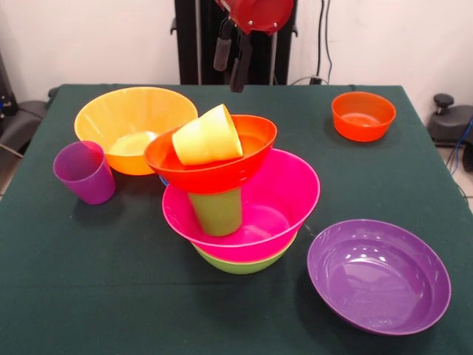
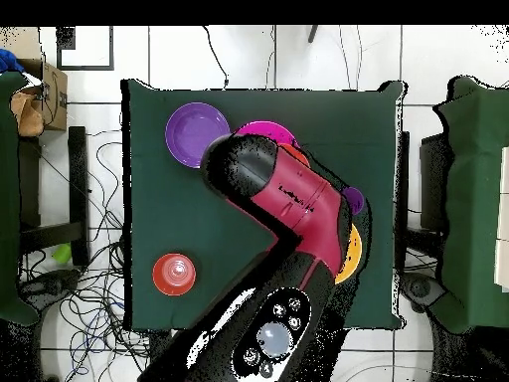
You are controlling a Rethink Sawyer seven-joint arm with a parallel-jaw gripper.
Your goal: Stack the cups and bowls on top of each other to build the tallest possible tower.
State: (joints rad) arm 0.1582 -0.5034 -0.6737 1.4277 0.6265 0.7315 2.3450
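The tower stands mid-table. A lime green bowl [image 1: 240, 264] is at the bottom with a pink bowl [image 1: 284, 196] nested in it. A green cup [image 1: 216, 212] stands in the pink bowl. A red-orange bowl [image 1: 222, 168] rests tilted on the cup, and a yellow cup [image 1: 209, 137] lies on its side in that bowl. My gripper [image 1: 230, 59] hangs above and behind the tower, open and empty. In the overhead view my arm [image 2: 283, 194] hides the gripper and most of the tower; only the pink bowl's rim [image 2: 264, 129] and an edge of the red-orange bowl show.
A large orange bowl [image 1: 122, 115] [image 2: 351, 254] and a purple cup [image 1: 85, 171] [image 2: 354, 200] stand left of the tower. A small red-orange bowl [image 1: 363, 115] [image 2: 174, 274] is at the back right. A purple bowl [image 1: 378, 275] [image 2: 196, 129] is at the front right. A blue sliver [image 1: 162, 180] peeks out behind the tower.
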